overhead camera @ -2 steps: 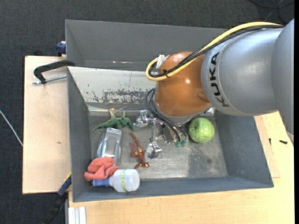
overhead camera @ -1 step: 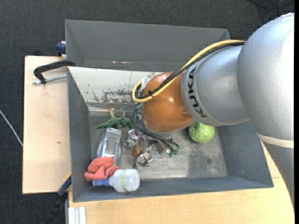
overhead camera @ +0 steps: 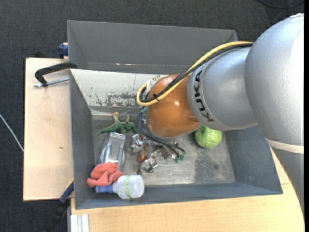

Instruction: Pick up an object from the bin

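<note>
Gripper (overhead camera: 148, 157) mid-floor in bin (overhead camera: 145, 42). Ball (overhead camera: 208, 137) just right of it. To its left: toy lizard (overhead camera: 118, 125) rearmost, packet (overhead camera: 112, 149) before that, cloth (overhead camera: 103, 175) and bottle (overhead camera: 128, 186) touching, frontmost.

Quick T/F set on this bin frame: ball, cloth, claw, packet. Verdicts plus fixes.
1. The green ball lies to the right of the claw. True.
2. The red cloth lies in the far right corner of the bin. False: the red cloth is in the near left corner, against the pale bottle.
3. The claw hangs over the middle of the bin. True.
4. The green ball sits on the clear packet. False: they are apart, and the packet is left of the claw.
</note>
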{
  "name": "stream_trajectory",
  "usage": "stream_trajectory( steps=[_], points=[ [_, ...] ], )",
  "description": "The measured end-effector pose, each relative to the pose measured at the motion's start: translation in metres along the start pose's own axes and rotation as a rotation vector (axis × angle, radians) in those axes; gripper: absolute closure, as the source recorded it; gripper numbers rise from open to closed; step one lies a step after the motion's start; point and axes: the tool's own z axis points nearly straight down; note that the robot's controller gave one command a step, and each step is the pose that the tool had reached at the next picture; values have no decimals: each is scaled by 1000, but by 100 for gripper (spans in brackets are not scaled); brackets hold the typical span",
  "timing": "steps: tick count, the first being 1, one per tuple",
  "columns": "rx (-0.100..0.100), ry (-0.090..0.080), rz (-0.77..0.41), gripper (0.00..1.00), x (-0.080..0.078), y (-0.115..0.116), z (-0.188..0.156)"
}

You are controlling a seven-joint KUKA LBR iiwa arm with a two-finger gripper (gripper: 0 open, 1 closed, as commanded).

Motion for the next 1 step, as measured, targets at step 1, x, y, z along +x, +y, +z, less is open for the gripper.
stream_trajectory(
  steps=[1],
  points=[
    [2,-9,-17,100,4,-48,-142]
  ],
)
